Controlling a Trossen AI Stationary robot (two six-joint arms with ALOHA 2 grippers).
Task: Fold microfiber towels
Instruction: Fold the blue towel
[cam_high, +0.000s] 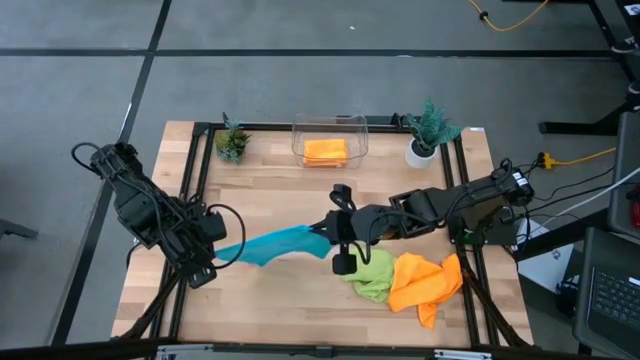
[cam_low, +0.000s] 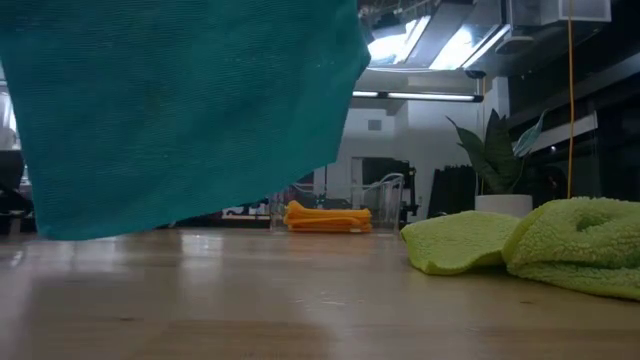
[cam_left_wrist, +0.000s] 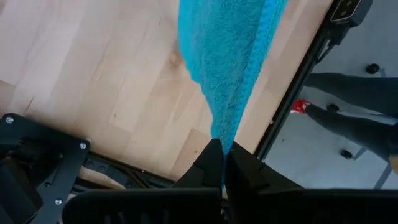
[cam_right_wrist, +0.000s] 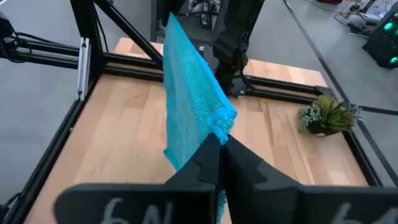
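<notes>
Right now we hold the teal-blue towel (cam_high: 275, 243) stretched in the air between our two grippers, clear of the desk (cam_high: 270, 195). Our left gripper (cam_high: 212, 254) has its jaws pressed together on one end of the towel, and our right gripper (cam_high: 330, 231) pinches the opposite end the same way; in each wrist view the cloth runs out from between the closed jaws. Just beyond our right jaws, on the side away from the left gripper, the lime green towel (cam_high: 371, 273) lies crumpled on the desk, touching a crumpled orange towel (cam_high: 425, 282) farther out. Well apart from both jaws, a folded orange towel (cam_high: 326, 151) sits in the clear bin (cam_high: 330, 124), between two small potted plants (cam_high: 232, 141).
</notes>
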